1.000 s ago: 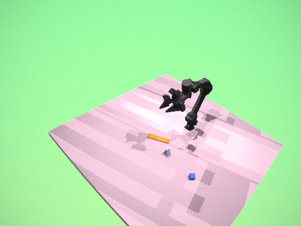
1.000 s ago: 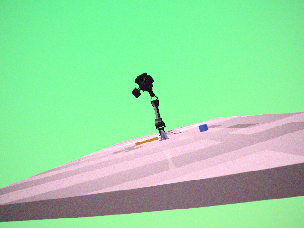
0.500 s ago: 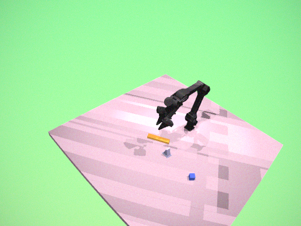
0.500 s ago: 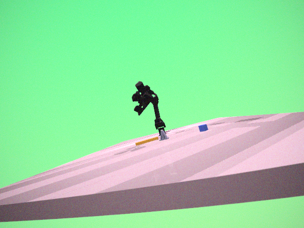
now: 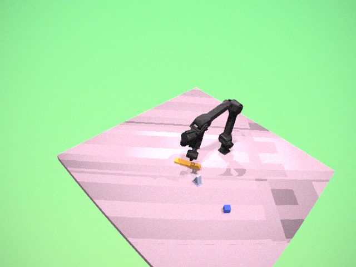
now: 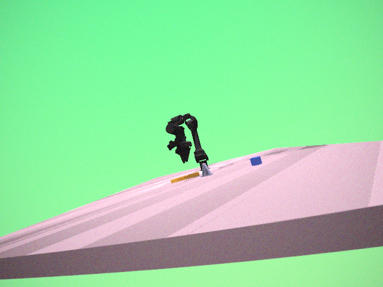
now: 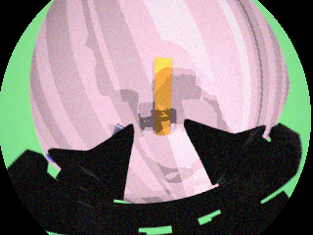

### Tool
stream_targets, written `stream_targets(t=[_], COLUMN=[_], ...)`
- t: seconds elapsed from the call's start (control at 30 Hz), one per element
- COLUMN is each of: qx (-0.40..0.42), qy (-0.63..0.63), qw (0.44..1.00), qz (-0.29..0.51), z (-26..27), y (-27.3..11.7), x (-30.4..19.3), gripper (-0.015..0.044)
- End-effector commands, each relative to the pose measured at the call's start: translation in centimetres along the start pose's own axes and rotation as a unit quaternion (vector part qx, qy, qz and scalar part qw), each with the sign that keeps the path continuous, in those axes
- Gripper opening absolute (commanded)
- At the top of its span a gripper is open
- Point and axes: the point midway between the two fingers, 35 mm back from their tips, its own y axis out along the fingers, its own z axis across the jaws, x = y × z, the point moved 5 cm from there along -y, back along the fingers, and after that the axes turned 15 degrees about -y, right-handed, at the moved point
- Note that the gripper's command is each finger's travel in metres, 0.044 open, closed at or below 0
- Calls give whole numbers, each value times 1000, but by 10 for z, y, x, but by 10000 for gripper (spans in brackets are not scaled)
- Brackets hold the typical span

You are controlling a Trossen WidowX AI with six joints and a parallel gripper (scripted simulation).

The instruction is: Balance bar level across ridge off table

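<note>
The orange bar (image 5: 183, 163) (image 6: 185, 177) (image 7: 163, 88) lies flat on the table. The small grey-blue ridge (image 5: 198, 179) (image 6: 205, 171) stands on the table a little past one end of the bar. In the wrist view only a bit of the ridge (image 7: 117, 128) shows beside the left fingertip; the rest is hidden behind the finger. My gripper (image 5: 191, 158) (image 6: 185, 161) (image 7: 159, 124) is open and empty, pointing down above the bar. In the wrist view the bar runs lengthwise away from between the fingertips, its near end seen between them.
A blue cube (image 5: 227, 208) (image 6: 255, 161) sits on the pink striped table (image 5: 161, 224) (image 6: 216, 213), beyond the ridge from the bar. The arm's base (image 5: 224, 149) stands behind the ridge in the exterior view. Arm shadows fall across the bar.
</note>
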Motion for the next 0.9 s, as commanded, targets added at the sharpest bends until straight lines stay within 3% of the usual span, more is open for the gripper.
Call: stream_targets(t=[0.0,0.27,0.53,0.87], qx=[-21,-21,-21,-21], qy=[26,26,26,26], qw=[999,999,999,999], qz=[43,43,43,43], z=[-7,-7,-9,-9], y=[11,15,55,60], x=[-6,-6,-10,-10], gripper=[315,315,315,315])
